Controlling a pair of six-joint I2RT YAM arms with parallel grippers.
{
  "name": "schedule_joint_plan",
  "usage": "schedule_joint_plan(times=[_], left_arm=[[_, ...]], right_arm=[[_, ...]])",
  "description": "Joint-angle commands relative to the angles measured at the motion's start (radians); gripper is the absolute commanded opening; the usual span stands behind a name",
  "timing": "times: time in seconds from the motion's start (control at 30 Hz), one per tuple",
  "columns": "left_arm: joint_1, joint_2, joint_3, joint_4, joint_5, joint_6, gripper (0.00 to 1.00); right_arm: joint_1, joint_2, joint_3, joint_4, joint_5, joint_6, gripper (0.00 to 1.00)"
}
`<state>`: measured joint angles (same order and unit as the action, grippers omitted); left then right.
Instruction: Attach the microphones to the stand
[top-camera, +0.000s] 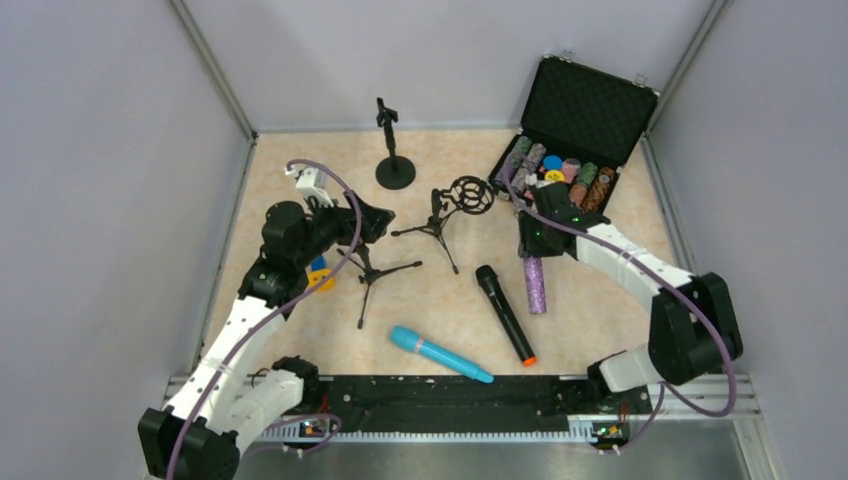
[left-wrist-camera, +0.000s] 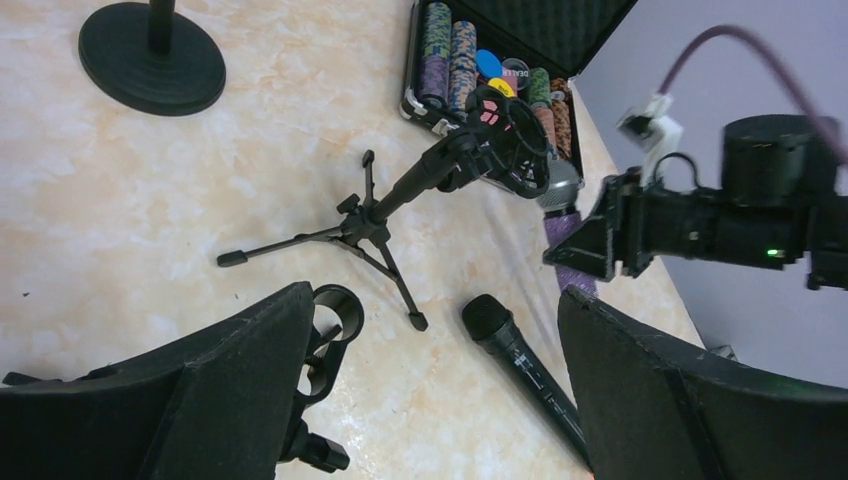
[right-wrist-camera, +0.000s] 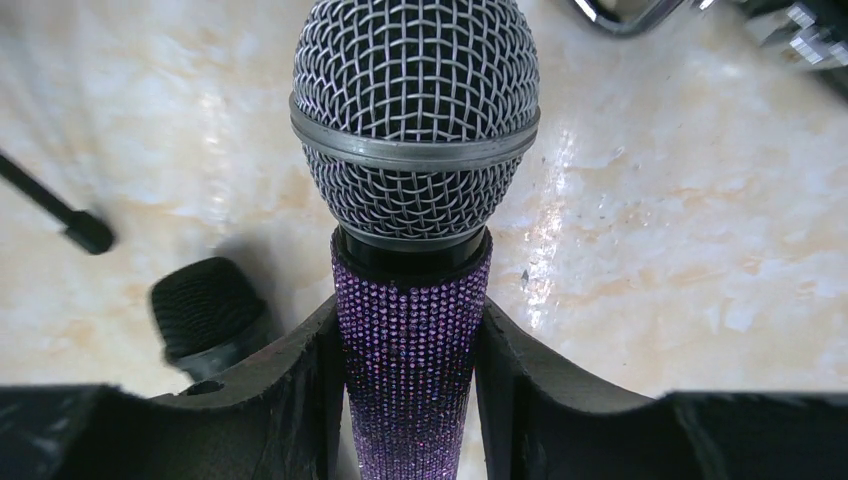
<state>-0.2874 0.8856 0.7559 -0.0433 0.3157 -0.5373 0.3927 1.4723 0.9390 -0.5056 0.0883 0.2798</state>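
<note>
My right gripper (right-wrist-camera: 408, 385) is shut on the glittery purple microphone (right-wrist-camera: 408, 340) just below its silver mesh head (right-wrist-camera: 415, 120). From above, the purple microphone (top-camera: 536, 285) points toward the near edge under the right gripper (top-camera: 531, 238). The black microphone (top-camera: 503, 310) and the light blue one (top-camera: 438, 353) lie loose on the table. My left gripper (left-wrist-camera: 440, 390) stands open and empty over a tripod stand (top-camera: 375, 272), whose clip (left-wrist-camera: 328, 325) is beside the left finger. A second tripod stand (left-wrist-camera: 385, 212) carries a ring mount (left-wrist-camera: 510, 140).
A round-base stand (top-camera: 394, 170) rises at the back centre. An open black case (top-camera: 585, 110) of poker chips sits at the back right, close behind the right gripper. The black microphone (left-wrist-camera: 515, 350) lies well away from the left gripper's fingers, down on the table.
</note>
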Motion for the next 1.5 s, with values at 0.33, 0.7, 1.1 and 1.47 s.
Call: schedule_joint_plan(times=[0.33,0.7,1.1,1.47], left_arm=[[-0.159,0.098,0.125,0.003,-0.024,0.045,0.96],[-0.387,0.330,0.117,0.420,0.147,-0.127,0.94],[-0.505,0.547,0.186,0.557,0.231,-0.160,0.90],[-0.533,0.606,0.182,0.605,0.264,-0.188,0.27]], right_arm=[[0.009,-0.352,0.080,0.138,-0.234,0.038,0.00],[0.010,-0.528,-0.088,0.528,-0.416,0.303,0.00],[0.009,-0.597,-0.202,0.722,-0.451,0.498,0.00],[0.009,-0.581,-0.204,0.732,-0.438,0.523,0.01]])
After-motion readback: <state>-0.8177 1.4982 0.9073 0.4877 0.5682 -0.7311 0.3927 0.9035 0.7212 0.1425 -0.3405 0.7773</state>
